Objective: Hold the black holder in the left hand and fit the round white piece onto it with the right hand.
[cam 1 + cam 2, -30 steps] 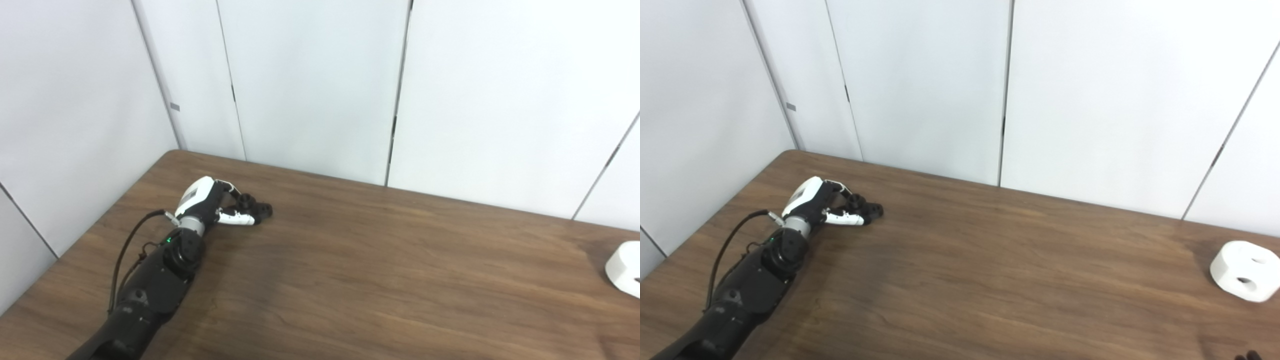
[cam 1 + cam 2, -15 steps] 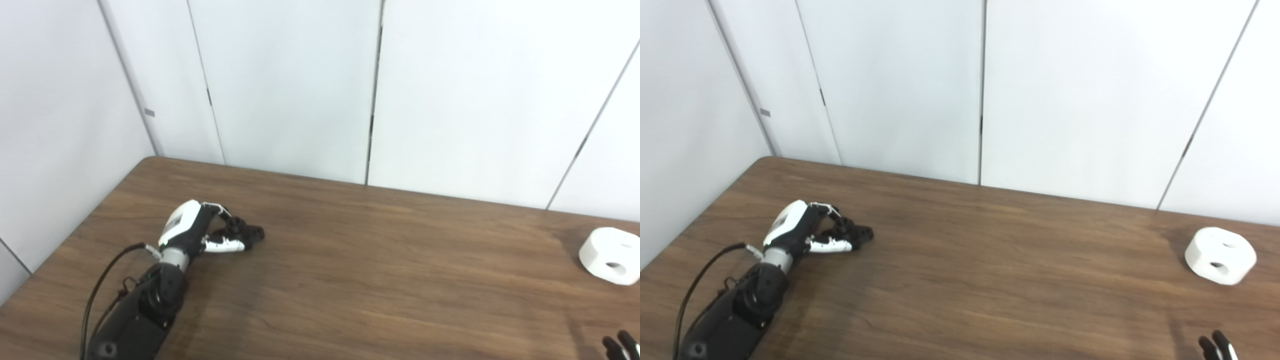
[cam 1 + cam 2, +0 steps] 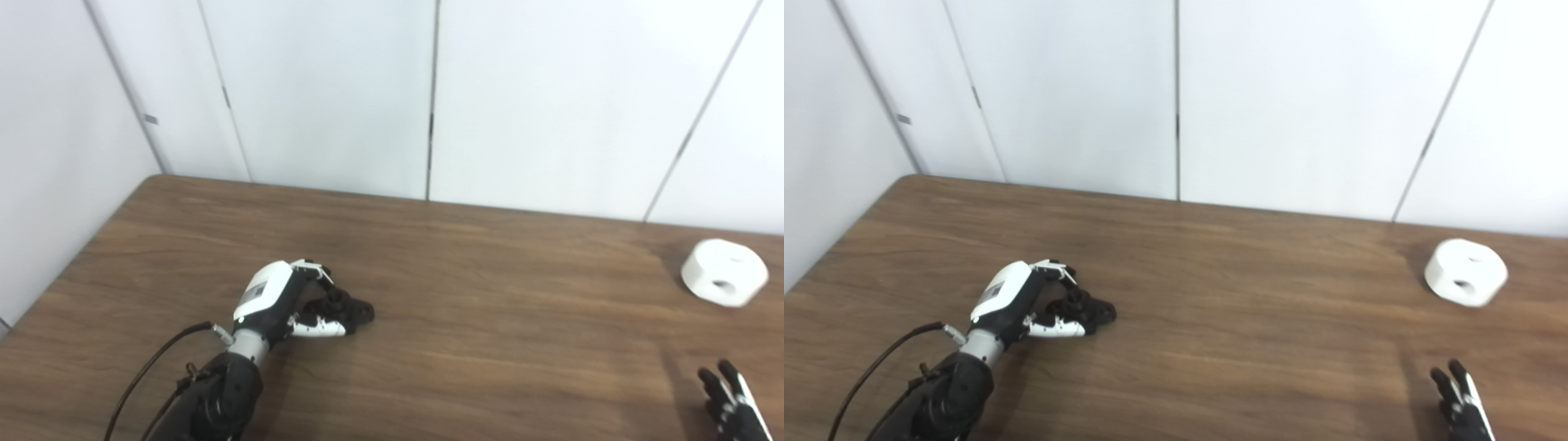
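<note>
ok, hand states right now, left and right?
Left hand: shut on the black holder.
Right hand: only fingertips in view, cannot tell.

Lab-like test booth: plain white wall panels (image 3: 343, 92), bare wooden table (image 3: 490, 343).

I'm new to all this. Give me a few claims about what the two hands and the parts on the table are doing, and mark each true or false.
1. The left hand is curled around the black holder. True.
2. The round white piece sits on the holder. False: it lies alone far across the table.
3. The right hand grips the white piece. False: it holds nothing, fingers apart.
4. The white piece has holes in it. True.
</note>
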{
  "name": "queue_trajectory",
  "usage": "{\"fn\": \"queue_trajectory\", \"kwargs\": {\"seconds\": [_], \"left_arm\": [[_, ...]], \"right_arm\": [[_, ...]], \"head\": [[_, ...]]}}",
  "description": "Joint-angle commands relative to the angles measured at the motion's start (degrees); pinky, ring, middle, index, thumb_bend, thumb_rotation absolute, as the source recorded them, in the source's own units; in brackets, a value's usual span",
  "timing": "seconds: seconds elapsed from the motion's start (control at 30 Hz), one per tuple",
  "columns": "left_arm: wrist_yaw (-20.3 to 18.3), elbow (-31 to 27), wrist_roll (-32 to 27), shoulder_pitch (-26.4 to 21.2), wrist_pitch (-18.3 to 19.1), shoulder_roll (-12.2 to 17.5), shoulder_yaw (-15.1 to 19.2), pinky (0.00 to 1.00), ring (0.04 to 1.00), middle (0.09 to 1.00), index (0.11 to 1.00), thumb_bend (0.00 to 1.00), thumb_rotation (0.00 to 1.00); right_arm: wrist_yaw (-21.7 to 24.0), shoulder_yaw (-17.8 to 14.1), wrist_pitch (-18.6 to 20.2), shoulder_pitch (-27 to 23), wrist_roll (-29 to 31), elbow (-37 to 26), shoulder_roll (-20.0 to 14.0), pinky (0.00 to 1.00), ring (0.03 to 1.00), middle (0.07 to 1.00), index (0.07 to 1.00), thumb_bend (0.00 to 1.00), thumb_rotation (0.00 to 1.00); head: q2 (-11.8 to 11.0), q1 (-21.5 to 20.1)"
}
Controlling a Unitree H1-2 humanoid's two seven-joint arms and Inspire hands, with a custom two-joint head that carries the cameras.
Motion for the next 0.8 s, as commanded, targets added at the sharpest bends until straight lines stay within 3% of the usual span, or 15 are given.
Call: {"fn": "queue_trajectory", "kwargs": {"seconds": [0.0,0.37,0.63,0.77], "left_arm": [[-1.1,-2.9,2.7,0.1,0.7,-0.5,-1.2,0.99,0.902,0.793,0.487,0.52,0.06],[-3.6,-9.8,10.8,4.2,1.2,-5.6,-7.0,0.98,0.902,0.784,0.486,0.52,0.06],[-4.9,-10.7,17.3,6.8,1.6,-11.3,-12.6,0.98,0.896,0.785,0.487,0.52,0.06],[-4.4,-10.4,18.9,7.6,1.2,-13.5,-13.6,0.97,0.893,0.783,0.487,0.52,0.06]], "right_arm": [[0.0,0.7,2.3,1.7,-0.8,-1.1,0.5,1.0,0.99,0.955,1.0,0.71,1.0],[0.0,2.2,4.0,1.1,-1.7,-3.3,1.6,1.0,0.995,0.957,1.0,0.67,1.0],[-1.5,4.4,7.3,0.5,-4.9,-5.8,3.0,1.0,0.991,0.948,1.0,0.63,1.0],[-1.8,5.3,8.5,0.6,-5.9,-7.1,3.8,1.0,0.988,0.951,1.0,0.63,1.0]], "head": [[0.6,-0.5],[3.5,-5.3],[5.4,-9.2],[6.1,-10.8]]}}
